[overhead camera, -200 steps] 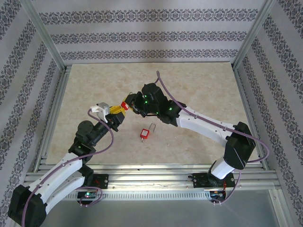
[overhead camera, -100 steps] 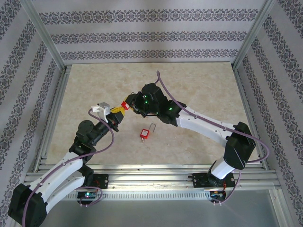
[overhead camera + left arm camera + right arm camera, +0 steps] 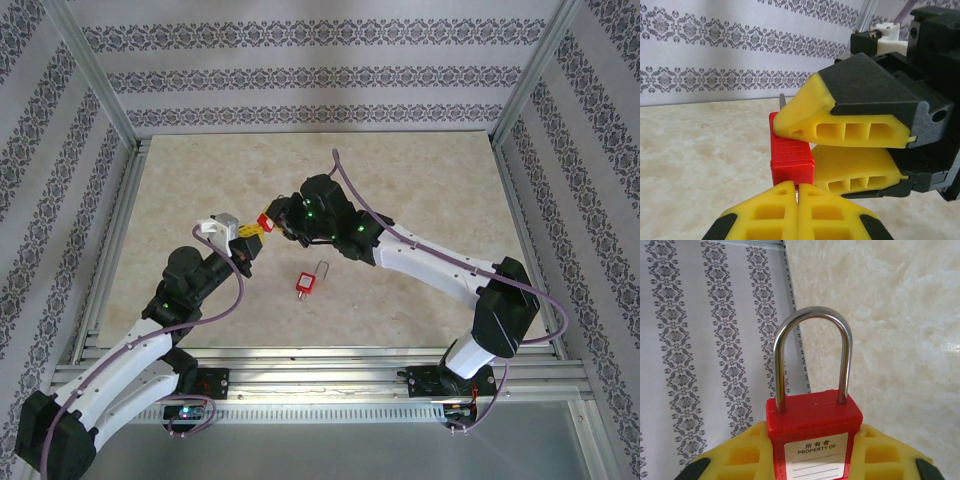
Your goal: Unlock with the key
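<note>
A red padlock with a steel shackle is clamped by its body between the yellow fingers of my right gripper, label facing the right wrist camera. In the top view this padlock hangs above the table's middle with the right gripper beside it. My left gripper is shut right under the padlock's bottom face. A thin metal sliver, the key, shows between its fingertips and reaches up to the lock. The left gripper meets the lock from the lower left.
A second red padlock lies on the marble table just in front of the two grippers. Aluminium frame posts and patterned walls enclose the table on three sides.
My left gripper's fingers have closed and it has edged slightly up and right toward the padlock's base. The right arm and its padlock have stayed put.
</note>
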Robot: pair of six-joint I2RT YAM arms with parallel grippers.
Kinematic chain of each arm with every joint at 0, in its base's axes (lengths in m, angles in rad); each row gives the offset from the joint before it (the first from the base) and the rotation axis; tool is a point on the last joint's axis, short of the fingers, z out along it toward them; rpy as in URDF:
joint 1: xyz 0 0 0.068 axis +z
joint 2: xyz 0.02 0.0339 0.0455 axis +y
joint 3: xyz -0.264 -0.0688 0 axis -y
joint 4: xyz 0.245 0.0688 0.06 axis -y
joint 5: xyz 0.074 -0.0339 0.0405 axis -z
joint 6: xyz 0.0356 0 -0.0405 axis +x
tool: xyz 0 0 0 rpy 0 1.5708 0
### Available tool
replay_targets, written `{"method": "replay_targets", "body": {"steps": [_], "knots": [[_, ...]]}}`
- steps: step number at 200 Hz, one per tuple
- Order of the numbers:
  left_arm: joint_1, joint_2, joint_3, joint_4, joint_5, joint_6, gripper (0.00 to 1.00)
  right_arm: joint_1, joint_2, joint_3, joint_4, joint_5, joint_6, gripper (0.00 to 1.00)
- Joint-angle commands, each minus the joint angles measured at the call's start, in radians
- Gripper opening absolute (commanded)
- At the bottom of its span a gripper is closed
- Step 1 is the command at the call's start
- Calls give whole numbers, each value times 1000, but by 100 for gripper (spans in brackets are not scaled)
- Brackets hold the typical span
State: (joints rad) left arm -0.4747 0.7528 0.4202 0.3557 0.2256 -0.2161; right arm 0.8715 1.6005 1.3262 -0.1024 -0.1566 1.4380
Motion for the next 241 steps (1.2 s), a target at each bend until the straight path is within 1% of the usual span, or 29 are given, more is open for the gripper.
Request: {"method": "replay_targets", "body": {"steps": [1, 43, 85, 127, 182, 202, 241], "knots": [[-64, -10, 64, -166, 21, 185, 0, -9, 19, 38, 32, -36, -1, 0], [-117, 7, 122, -289, -59, 354, 0, -21, 26, 39, 26, -58, -1, 0], [-167, 72, 221, -463, -108, 579, 0, -28, 38, 50, 18, -78, -6, 0], [-234, 105, 265, -547, -202, 776, 0, -32, 44, 44, 23, -93, 3, 0], [-314, 124, 270, -599, -295, 959, 0, -34, 41, 34, 19, -93, 4, 0], [-320, 131, 281, -637, -306, 1024, 0, -34, 41, 30, 23, -95, 5, 0], [-328, 134, 297, -697, -308, 1108, 0, -34, 34, 15, 30, -90, 7, 0]]}}
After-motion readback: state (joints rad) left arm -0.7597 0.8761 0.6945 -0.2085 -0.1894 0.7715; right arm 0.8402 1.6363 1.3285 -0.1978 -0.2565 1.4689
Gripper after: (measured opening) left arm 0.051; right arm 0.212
